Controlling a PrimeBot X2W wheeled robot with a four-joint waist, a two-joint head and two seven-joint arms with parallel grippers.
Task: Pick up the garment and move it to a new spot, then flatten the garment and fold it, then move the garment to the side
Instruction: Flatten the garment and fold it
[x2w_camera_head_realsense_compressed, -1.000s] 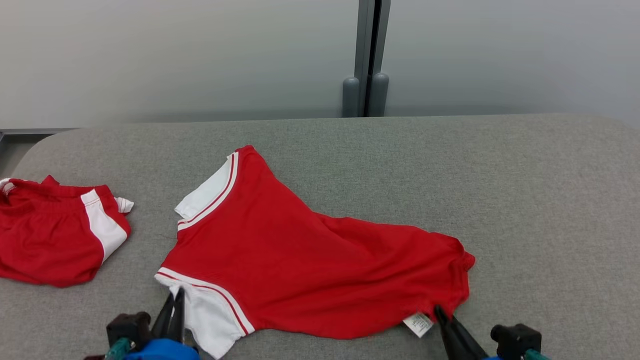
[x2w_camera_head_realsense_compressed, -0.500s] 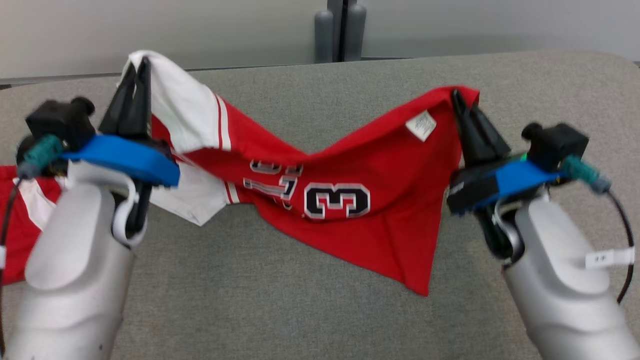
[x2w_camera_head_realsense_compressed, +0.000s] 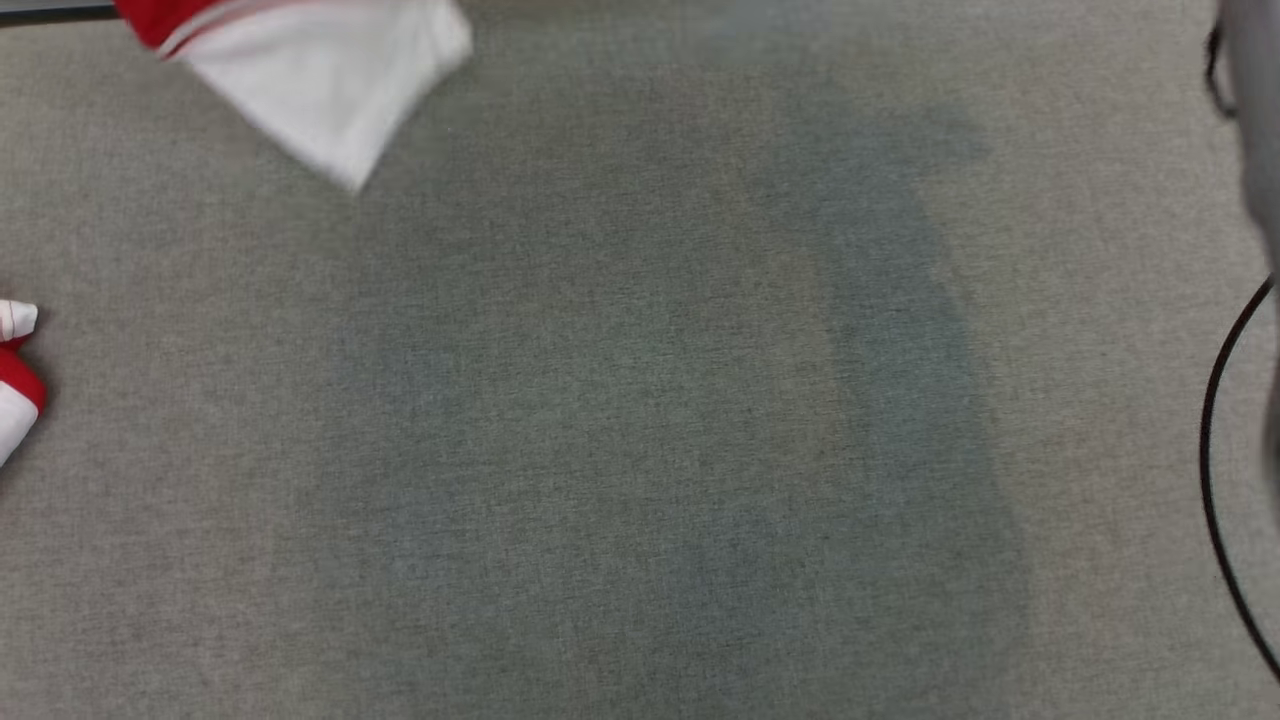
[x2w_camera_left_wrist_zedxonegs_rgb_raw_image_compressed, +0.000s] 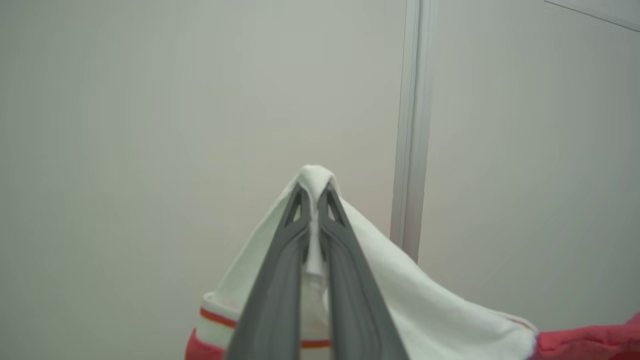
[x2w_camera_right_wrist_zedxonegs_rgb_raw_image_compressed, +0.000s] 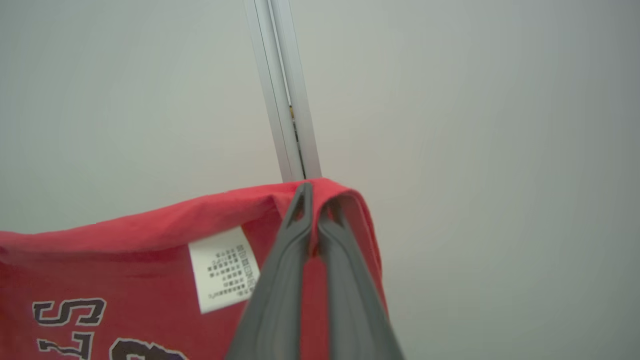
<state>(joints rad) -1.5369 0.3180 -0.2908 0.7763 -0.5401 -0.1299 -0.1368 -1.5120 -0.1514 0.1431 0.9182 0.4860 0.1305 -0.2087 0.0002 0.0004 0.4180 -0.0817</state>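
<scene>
1. Head view: I look close down on the grey fabric surface (x2w_camera_head_realsense_compressed: 640, 400); a white sleeve (x2w_camera_head_realsense_compressed: 330, 90) of the garment (x2w_camera_head_realsense_compressed: 150, 15), trimmed with red and white stripes, hangs blurred into the top left corner; a second red-and-white cloth (x2w_camera_head_realsense_compressed: 12, 385) pokes in at the left edge, well apart from it; a black cable (x2w_camera_head_realsense_compressed: 1212, 470) curves down the right edge beside a pale forearm (x2w_camera_head_realsense_compressed: 1255, 120).
2. Left wrist view: my left gripper (x2w_camera_left_wrist_zedxonegs_rgb_raw_image_compressed: 314, 192) has its fingers pressed together on a fold of the white sleeve; the cloth peaks just above the tips and drapes down both sides; behind is a pale wall (x2w_camera_left_wrist_zedxonegs_rgb_raw_image_compressed: 150, 100) with an upright strip (x2w_camera_left_wrist_zedxonegs_rgb_raw_image_compressed: 412, 125).
3. Right wrist view: my right gripper (x2w_camera_right_wrist_zedxonegs_rgb_raw_image_compressed: 315, 197) pinches the garment's red edge at a corner, held up before the same wall; a white care label (x2w_camera_right_wrist_zedxonegs_rgb_raw_image_compressed: 225, 267) sits just beside the fingers; dark lettering (x2w_camera_right_wrist_zedxonegs_rgb_raw_image_compressed: 70, 312) shows lower down.
</scene>
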